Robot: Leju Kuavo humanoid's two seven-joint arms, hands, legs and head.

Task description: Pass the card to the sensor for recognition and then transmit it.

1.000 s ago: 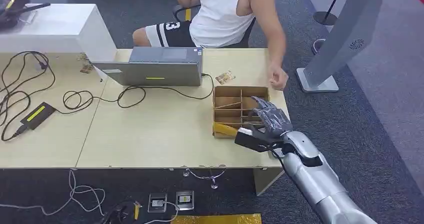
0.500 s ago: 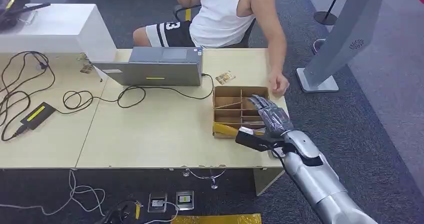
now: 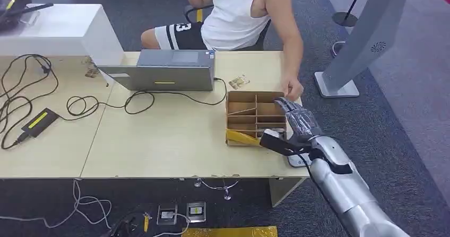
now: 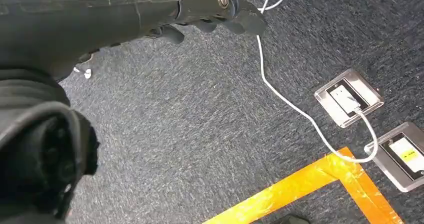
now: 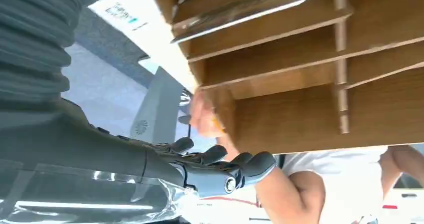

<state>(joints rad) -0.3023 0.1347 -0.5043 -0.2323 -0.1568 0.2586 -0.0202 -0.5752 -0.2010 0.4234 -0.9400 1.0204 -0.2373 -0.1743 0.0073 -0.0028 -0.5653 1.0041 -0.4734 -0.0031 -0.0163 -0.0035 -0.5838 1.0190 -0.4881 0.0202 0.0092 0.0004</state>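
A person (image 3: pixel 239 14) sits behind the table's (image 3: pixel 159 141) far edge, one hand at the divided box (image 3: pixel 254 117) near its right edge. The right hand (image 3: pixel 297 125), fingers spread and empty, hovers beside the box's right edge; left hand (image 4: pixel 210 8) hangs loosely curled. No card can be made out.

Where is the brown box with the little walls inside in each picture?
Head view: the cardboard divider box sits on the table's right end, beside the right hand.
Left wrist view: not in it.
Right wrist view: the box fills the upper right, turned.
Shared landmark: the person's hand at the box's edge.
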